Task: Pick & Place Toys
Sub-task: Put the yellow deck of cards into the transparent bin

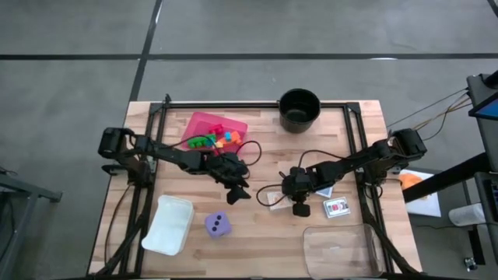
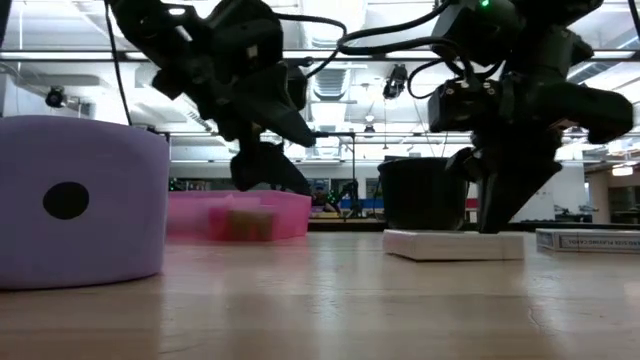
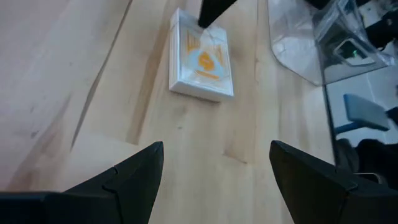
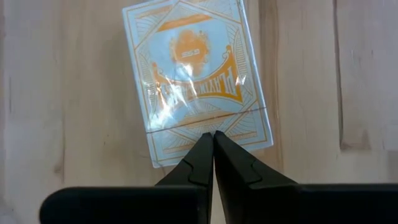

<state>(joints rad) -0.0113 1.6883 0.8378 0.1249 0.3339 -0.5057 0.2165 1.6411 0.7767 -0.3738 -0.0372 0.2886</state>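
A flat rectangular card pack (image 4: 198, 78), wrapped in glossy film with orange ornamental print, lies on the pale wood-grain table (image 1: 257, 233) near its middle. The right gripper (image 4: 213, 135) has its two dark, matte, wedge-shaped fingers pressed fully together, their tips resting at the pack's near edge and gripping nothing; whether they truly touch the film is hard to tell. The left gripper (image 3: 214, 162) hovers well above the table beside the pack, its angular black fingers spread wide and empty. The purple die (image 1: 219, 225), rounded and dark-dotted, sits toward the front of the table. Small plastic bricks (image 1: 218, 139) lie in the pink square tray (image 1: 198, 123) at the back
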